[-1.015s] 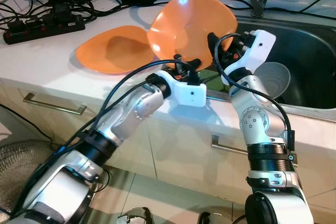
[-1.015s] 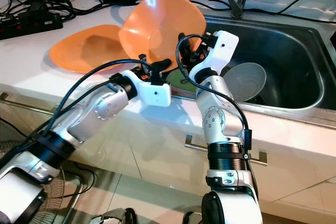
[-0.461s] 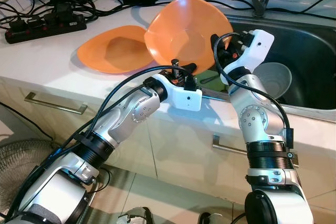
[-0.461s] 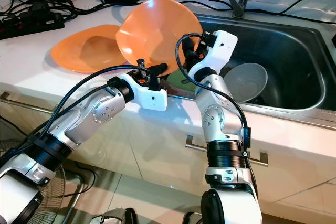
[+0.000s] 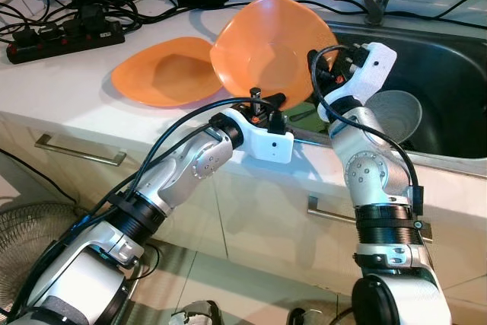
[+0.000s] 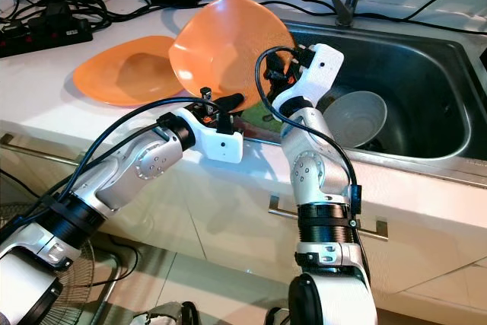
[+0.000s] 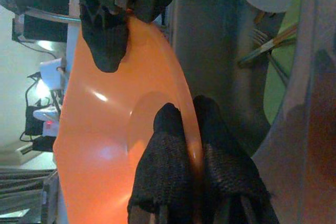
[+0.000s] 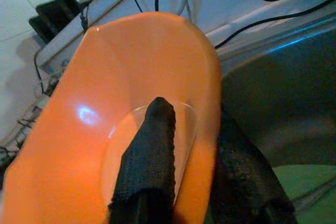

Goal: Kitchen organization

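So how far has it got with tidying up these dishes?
One orange plate already lies flat on the counter. In hand is an orange bowl, held tilted above the sink's edge, with the left gripper and the right gripper both pinching its rim. Left to do: a grey bowl sits in the sink, with a fork on something green beside it.

Both arms reach forward, bent at the elbow; the left hand [image 7: 191, 145] and right hand [image 8: 194, 150] each clamp an orange rim.
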